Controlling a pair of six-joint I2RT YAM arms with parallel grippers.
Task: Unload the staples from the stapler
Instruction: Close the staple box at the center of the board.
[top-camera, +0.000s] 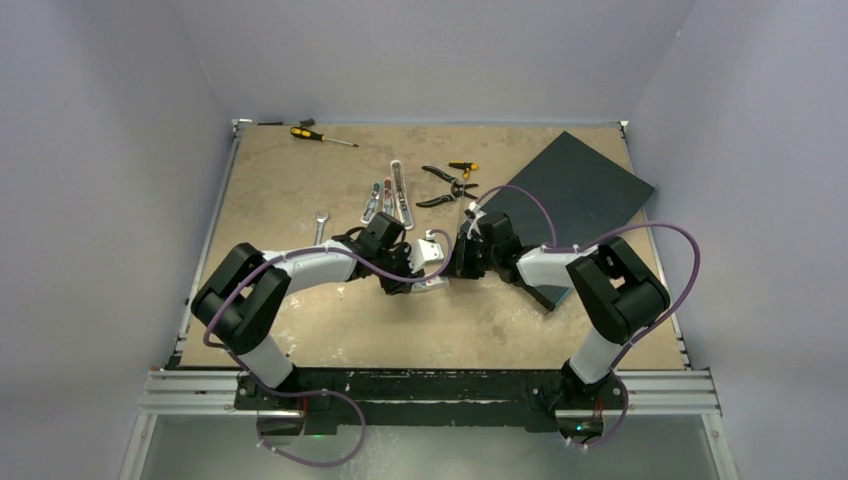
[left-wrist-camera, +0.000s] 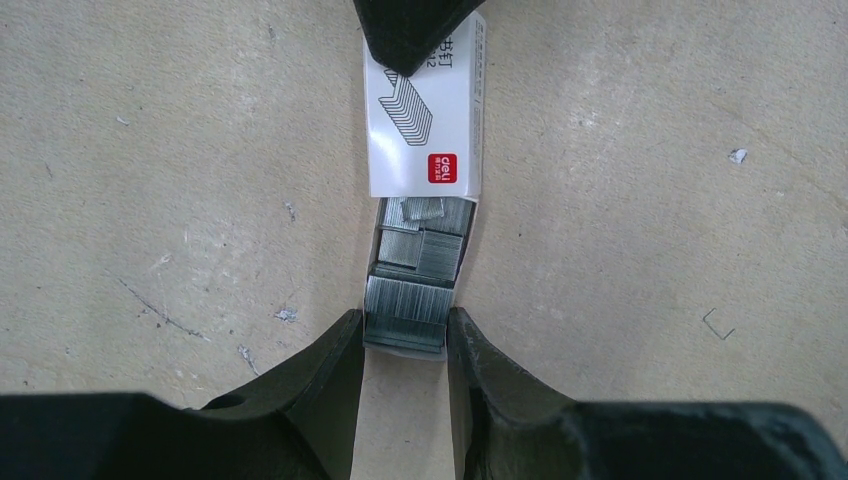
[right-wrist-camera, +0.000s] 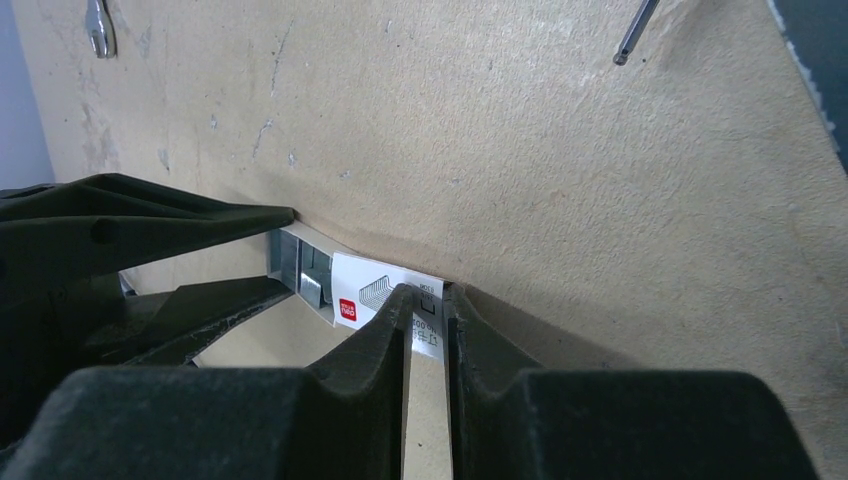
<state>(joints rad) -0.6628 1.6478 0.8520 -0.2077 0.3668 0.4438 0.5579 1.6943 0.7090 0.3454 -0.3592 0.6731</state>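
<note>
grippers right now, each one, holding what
left gripper: closed on the tray of staples pulled out of its box
right gripper: closed on the end of the white box

One of the right fingers (left-wrist-camera: 410, 30) covers the far end of the white box (left-wrist-camera: 425, 120). The left fingers (left-wrist-camera: 320, 380) hide the sides of the tray (left-wrist-camera: 404, 346) beside its nearest staples (left-wrist-camera: 405, 305). At the right wrist, the box's near end vanishes between the right fingers. A wrench (right-wrist-camera: 98, 28) and a screwdriver shaft (right-wrist-camera: 635, 30) are cut by the top edge. From above, the box, near the counter's (top-camera: 300, 330) middle, lies mostly buried under both sets of fingers, its contents too small to tell.
</note>
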